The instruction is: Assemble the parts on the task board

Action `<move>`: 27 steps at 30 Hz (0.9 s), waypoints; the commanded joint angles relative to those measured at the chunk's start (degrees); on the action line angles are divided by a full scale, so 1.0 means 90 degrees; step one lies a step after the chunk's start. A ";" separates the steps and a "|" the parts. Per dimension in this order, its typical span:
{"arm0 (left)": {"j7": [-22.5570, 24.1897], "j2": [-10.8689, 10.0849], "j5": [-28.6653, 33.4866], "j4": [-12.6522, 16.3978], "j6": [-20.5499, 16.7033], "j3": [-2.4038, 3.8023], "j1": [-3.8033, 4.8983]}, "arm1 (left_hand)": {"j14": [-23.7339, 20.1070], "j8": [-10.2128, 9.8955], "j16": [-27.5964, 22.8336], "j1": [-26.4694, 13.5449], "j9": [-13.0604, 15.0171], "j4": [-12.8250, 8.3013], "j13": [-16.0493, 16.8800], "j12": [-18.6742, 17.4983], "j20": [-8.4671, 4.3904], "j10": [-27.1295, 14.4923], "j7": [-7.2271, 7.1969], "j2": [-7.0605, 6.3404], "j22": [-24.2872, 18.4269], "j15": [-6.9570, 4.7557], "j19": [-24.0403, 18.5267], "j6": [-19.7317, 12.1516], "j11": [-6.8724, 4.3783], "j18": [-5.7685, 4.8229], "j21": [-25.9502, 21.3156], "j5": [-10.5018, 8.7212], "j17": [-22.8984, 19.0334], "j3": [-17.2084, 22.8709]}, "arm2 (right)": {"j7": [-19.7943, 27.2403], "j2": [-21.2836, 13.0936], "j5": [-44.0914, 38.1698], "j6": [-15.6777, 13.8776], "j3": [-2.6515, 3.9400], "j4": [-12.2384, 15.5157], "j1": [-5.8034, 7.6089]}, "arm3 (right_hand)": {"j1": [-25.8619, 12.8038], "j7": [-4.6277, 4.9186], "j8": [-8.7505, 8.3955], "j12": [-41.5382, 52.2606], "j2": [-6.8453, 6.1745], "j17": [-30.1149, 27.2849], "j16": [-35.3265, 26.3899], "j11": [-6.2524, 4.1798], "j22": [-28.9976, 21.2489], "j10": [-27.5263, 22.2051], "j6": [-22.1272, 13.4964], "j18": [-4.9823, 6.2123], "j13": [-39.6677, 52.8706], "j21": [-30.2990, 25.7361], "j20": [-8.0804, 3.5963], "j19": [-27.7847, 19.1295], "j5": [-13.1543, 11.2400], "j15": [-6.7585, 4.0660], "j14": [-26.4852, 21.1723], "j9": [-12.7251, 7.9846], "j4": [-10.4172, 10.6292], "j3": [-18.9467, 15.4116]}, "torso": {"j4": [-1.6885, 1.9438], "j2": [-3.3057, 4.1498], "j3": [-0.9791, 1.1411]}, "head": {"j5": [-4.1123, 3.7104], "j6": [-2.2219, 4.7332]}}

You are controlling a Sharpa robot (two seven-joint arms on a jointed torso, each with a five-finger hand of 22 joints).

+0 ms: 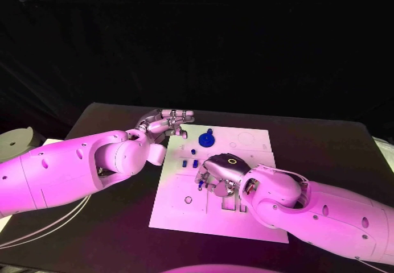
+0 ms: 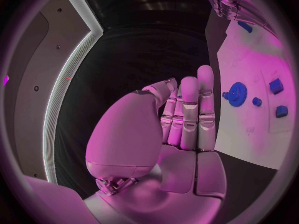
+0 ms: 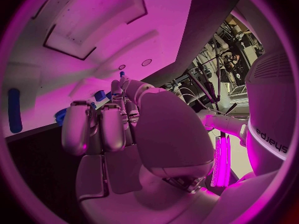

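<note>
The robot's left hand (image 1: 168, 122) hovers over the black table (image 1: 107, 122) just off the far left corner of the flat white rectangular task board (image 1: 197, 213). In the left wrist view this left hand (image 2: 177, 119) holds nothing; its fingers (image 2: 189, 109) stand straight and close together, and the thumb lies folded beside them.

The task board lies in the middle of the table, its long sides running from the near edge toward the far edge. On its far part, near the left hand, stands a round blue toothed gear part (image 1: 207, 138), seen also in the left wrist view (image 2: 238, 92). Just nearer along the board sit two small blue block parts (image 1: 189, 164), and in the left wrist view they (image 2: 276, 86) lie beside a small blue peg (image 2: 256, 102).

The robot's right hand (image 1: 221, 173) is over the middle of the board, fingers curled toward its surface. In the right wrist view the right hand (image 3: 118, 119) has its fingers bent inward, with a small blue part (image 3: 122, 74) held at a fingertip, well above the board. A long blue bar part (image 3: 14, 109) lies on the board beneath that hand.
</note>
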 commanded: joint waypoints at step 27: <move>0.0023 -0.0003 0.0026 0.0013 0.0154 0.0003 0.0001 | -0.0050 0.0029 0.0025 -0.0071 -0.0007 -0.0012 0.0000 0.0038 0.0009 -0.0053 0.0005 0.0008 -0.0012 -0.0003 -0.0033 -0.0049 0.0020 0.0065 -0.0028 0.0047 -0.0011 -0.0033 | -0.0218 0.0174 -0.0304 0.0683 -0.0065 -0.0122 -0.0014 | -0.0179 0.0058 0.0005 -0.0030 -0.0031 -0.0028 -0.0002 -0.0026 -0.0028 0.0037 -0.0002 0.0024 -0.0020 -0.0011 -0.0010 0.0018 0.0006 0.0018 0.0302 0.0021 -0.0024 -0.0032 | -0.0001 0.0001 0.0000 | 0.0010 -0.0040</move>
